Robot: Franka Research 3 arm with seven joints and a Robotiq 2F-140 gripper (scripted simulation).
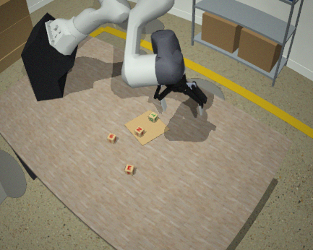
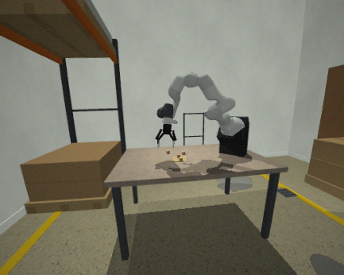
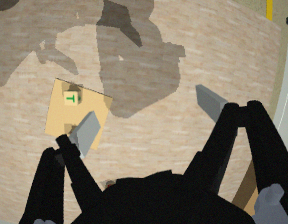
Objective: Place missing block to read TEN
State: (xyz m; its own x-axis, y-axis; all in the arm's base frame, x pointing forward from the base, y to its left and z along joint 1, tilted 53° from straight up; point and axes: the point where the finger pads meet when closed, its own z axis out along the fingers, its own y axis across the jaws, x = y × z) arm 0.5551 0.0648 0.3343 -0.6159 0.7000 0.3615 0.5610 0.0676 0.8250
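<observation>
A tan mat (image 1: pixel 149 137) (image 3: pixel 60 121) (image 2: pixel 175 160) lies near the middle of the table. Two wooden blocks stand on it: one with a green T (image 1: pixel 153 116) (image 3: pixel 72 98) on top and one with a red N (image 1: pixel 139 131). Two more blocks lie off the mat on the table: one with a red letter that looks like an E (image 1: pixel 129 169) nearer the front, and one with a red mark I cannot read (image 1: pixel 112 137) left of the mat. My gripper (image 1: pixel 181 108) (image 2: pixel 166 143) (image 3: pixel 145 107) is open and empty, raised above the table to the right of the mat.
The robot's black base (image 1: pixel 44 69) stands at the table's back left corner. A metal shelf with cardboard boxes (image 1: pixel 239 36) stands beyond the table. Large boxes (image 2: pixel 68 171) stand on the floor beside the table.
</observation>
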